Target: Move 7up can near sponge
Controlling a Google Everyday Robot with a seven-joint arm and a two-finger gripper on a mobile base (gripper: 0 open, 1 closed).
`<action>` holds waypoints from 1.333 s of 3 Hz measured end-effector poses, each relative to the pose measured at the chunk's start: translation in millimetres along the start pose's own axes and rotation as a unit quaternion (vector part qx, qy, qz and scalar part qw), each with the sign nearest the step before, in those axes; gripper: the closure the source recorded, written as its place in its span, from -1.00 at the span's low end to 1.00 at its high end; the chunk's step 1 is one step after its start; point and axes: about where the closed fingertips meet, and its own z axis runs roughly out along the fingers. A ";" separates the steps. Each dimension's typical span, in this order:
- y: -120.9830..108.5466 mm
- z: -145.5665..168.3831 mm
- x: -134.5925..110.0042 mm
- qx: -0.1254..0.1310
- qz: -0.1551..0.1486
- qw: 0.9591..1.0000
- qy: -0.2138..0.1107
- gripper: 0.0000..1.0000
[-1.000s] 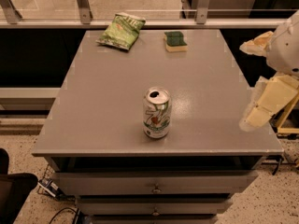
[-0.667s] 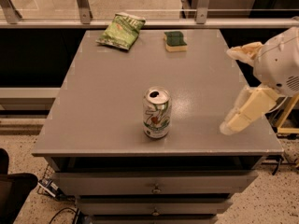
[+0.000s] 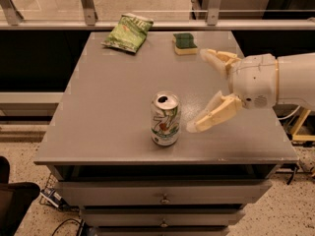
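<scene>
The 7up can [image 3: 165,119], a small silver-white aluminium drink can with green and red marks and an opened pull-tab top, is standing upright near the front edge of the flat grey table [image 3: 108,92], just ahead of the tip of the gripper's nearer finger and not touching it. The cream-coloured two-finger gripper [image 3: 199,90] is hovering over the table with its fingers spread wide and nothing between them, its opening pointing past the far side of the can rather than around it. The can is likely going to handle as light, thin-walled and smooth, so it is asking for a moderate squeeze across the middle of its body, low enough not to tip it. Beyond the gripper's farther finger, the small rectangular sponge [image 3: 185,43], dark green over pale yellow, is lying near the table's back edge, and the crinkled green chip bag [image 3: 128,32] is lying farther off to the side of it.
</scene>
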 end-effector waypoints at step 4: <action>19.8 33.7 -6.9 -0.053 0.057 0.988 -0.134 -1.00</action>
